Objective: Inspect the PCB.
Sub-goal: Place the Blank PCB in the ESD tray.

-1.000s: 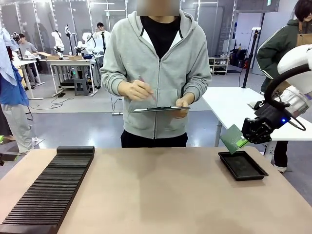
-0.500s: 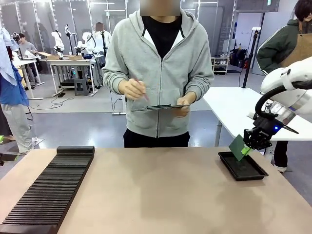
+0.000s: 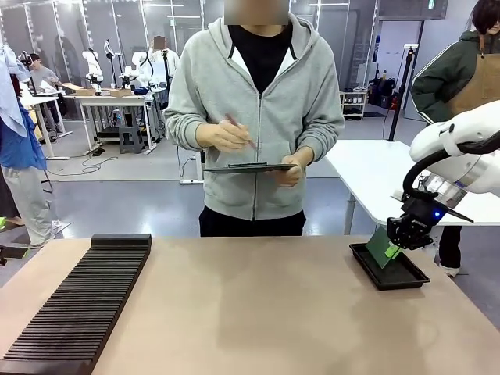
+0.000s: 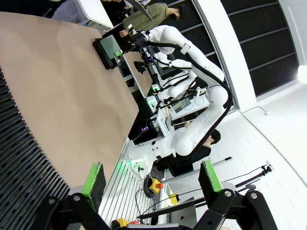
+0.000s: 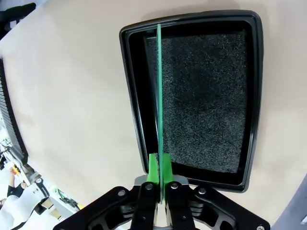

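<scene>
Your PCB [image 5: 159, 86] is a thin green board, seen edge-on from the right wrist as a bright green line and tilted in the front view. It hangs over the shallow black tray [image 3: 406, 278], above its foam-lined floor. Your right gripper [image 5: 159, 165] is clamped shut on the board's near edge, green pads pressed against both faces. Your left gripper [image 4: 151, 178] stands wide open and empty beside the black slotted rack [image 3: 78, 301]. Across the table [image 3: 250, 312] a person holds a dark tablet [image 3: 248, 167].

Right gripper [image 3: 400, 238] clamped, angled down; left gripper [image 4: 151, 179] spread wide.
</scene>
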`<state>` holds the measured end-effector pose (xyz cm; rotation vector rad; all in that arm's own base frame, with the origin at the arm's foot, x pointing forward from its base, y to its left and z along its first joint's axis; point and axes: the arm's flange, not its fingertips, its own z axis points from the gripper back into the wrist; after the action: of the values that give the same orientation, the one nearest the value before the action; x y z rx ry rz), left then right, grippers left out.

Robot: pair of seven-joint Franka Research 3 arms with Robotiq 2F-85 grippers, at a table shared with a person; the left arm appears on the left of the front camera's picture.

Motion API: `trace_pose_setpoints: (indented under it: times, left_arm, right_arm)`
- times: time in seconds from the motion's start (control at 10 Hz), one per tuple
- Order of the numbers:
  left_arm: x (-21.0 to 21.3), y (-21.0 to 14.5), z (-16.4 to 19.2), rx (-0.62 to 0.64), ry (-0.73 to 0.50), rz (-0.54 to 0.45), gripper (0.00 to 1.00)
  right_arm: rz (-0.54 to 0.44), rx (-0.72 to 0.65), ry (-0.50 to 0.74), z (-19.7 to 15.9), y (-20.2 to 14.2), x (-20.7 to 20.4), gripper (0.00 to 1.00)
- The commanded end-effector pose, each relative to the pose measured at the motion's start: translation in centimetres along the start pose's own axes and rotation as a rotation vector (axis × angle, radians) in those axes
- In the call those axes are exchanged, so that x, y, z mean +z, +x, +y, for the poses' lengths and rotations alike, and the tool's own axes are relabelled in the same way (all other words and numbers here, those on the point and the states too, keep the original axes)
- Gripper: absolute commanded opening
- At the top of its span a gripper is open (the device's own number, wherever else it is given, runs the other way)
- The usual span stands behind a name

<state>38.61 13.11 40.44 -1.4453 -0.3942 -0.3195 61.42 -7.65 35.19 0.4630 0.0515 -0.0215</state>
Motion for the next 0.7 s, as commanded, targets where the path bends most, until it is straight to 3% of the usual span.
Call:
trace_pose_setpoints:
  times: [0.0,0.3,0.4,0.5,0.6]
  left_arm:
    - [0.0,0.0,-0.1,-0.003,0.001,-0.001,1.00]
    - [0.0,0.0,-0.1,-0.003,0.001,-0.001,1.00]
    - [0.0,0.0,-0.1,-0.003,0.001,-0.001,1.00]
    - [0.0,0.0,-0.1,-0.003,0.001,-0.001,1.00]
    - [0.0,0.0,-0.1,-0.003,0.001,-0.001,1.00]
  right_arm:
    - [-0.007,-0.014,-0.040,0.1,-0.2,-1.0,0.03]
    - [-0.003,-0.007,-0.046,0.3,-0.6,-1.5,0.03]
    - [0.001,0.004,-0.043,0.6,-1.1,-1.5,0.09]
    - [0.005,0.013,-0.048,0.7,-1.4,-1.5,0.23]
    - [-0.001,0.008,-0.056,0.7,-1.4,-1.5,0.26]
